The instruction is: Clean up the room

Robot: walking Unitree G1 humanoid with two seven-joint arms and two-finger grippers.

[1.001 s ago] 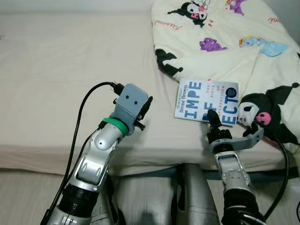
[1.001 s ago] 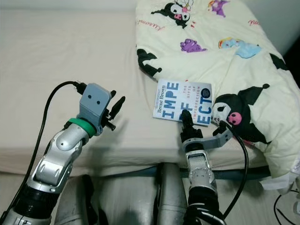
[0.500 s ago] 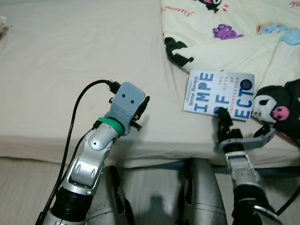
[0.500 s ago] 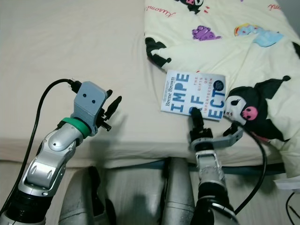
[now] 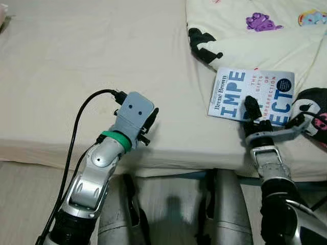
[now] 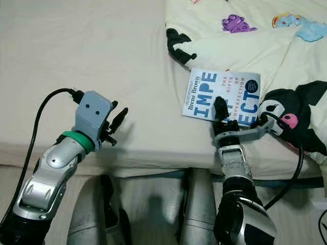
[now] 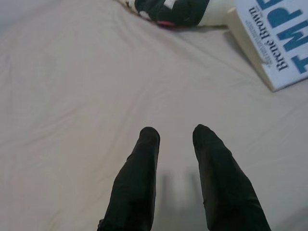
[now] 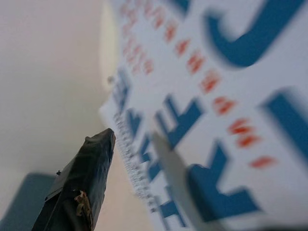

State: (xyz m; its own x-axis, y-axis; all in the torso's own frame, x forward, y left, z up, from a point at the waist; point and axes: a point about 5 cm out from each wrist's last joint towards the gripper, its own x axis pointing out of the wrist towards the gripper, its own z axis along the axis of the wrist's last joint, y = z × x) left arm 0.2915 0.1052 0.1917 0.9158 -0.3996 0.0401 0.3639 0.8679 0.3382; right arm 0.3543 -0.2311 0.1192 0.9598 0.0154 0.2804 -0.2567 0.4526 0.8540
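A white book [image 5: 232,92] with big blue letters lies flat on the beige bed sheet [image 5: 102,56], its far side against a cartoon-print quilt [image 5: 255,46]. My right gripper [image 5: 250,106] reaches up from the bed's near edge, and one black finger lies over the book's near edge. In the right wrist view a finger [image 8: 82,187] sits beside the book cover [image 8: 216,96], very close and blurred. My left gripper [image 7: 175,137] hovers open above the bare sheet, left of the book [image 7: 269,43], with nothing between its fingers.
The quilt covers the right side of the bed. The mattress's near edge [image 5: 168,166] runs across just in front of my legs, with pale floor [image 5: 25,204] below it. A small pale object [image 5: 2,10] peeks in at the far left corner.
The camera has shifted, so the bed sits higher and further right in view. My right gripper has slid further onto the book's near edge. The left arm holds about the same pose.
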